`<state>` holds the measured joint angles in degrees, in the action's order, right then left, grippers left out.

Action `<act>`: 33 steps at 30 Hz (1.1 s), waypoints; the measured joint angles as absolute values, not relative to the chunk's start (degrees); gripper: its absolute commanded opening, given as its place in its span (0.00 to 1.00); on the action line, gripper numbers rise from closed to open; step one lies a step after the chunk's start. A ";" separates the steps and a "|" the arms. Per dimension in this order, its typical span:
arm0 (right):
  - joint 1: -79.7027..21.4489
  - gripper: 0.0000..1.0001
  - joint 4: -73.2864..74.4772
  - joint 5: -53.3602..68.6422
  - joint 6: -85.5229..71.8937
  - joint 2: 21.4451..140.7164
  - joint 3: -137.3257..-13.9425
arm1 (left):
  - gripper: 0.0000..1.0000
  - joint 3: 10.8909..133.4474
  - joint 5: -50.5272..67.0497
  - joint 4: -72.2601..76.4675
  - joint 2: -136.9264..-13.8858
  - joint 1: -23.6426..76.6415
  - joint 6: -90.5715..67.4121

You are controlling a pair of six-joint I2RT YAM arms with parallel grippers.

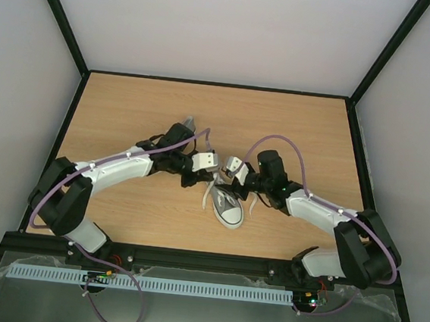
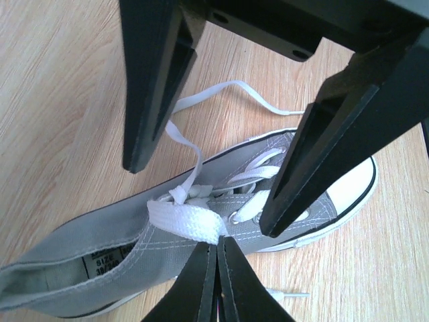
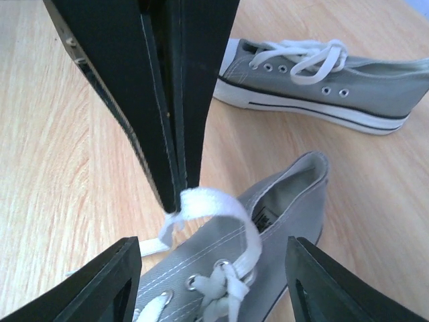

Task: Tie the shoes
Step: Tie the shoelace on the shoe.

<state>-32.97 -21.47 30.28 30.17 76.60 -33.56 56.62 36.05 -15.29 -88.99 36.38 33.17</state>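
- Jaws of the left gripper (image 2: 218,258) are pressed together, and they pinch a flat loop of the white lace (image 2: 184,221) just above the top eyelets.
- Jaws of the right gripper (image 3: 211,248) stand wide apart, one finger on each side of the same lace, and they touch nothing.
- Both grippers hang over the heel end of the near shoe (image 1: 229,208), close to each other.
- This near shoe stands on its sole, near the middle of the table (image 1: 129,107), a little toward the near edge.
- Its long axis runs from far to near. The white toe cap points to the arm bases and the open heel points to the far side.
- One free end of lace lies loose on the wood beside it.
- A second shoe (image 3: 322,87) also stands on its sole, well apart, on the far side behind the left arm. The top view hides most of it, so I cannot tell which way its toe points.
- The table is light wood with visible grain.
- Pale plain walls (image 1: 228,25) close three sides, with black frame bars (image 1: 59,13) in the corners.
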 measured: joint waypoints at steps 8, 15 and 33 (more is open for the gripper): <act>-34.17 0.55 -27.77 30.87 22.63 81.10 -32.51 | 0.02 54.19 35.35 -9.78 -87.70 36.47 28.25; -34.26 0.17 -30.09 30.83 20.21 82.85 -32.51 | 0.02 52.21 35.27 -6.28 -87.02 36.75 25.76; -34.26 0.02 -29.47 31.07 25.93 81.32 -31.53 | 0.39 52.80 36.40 -8.47 -87.11 35.97 30.72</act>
<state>-34.26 -29.47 31.07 25.93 81.32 -31.53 52.80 36.40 -8.47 -87.11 35.97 30.72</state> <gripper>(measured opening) 0.023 0.384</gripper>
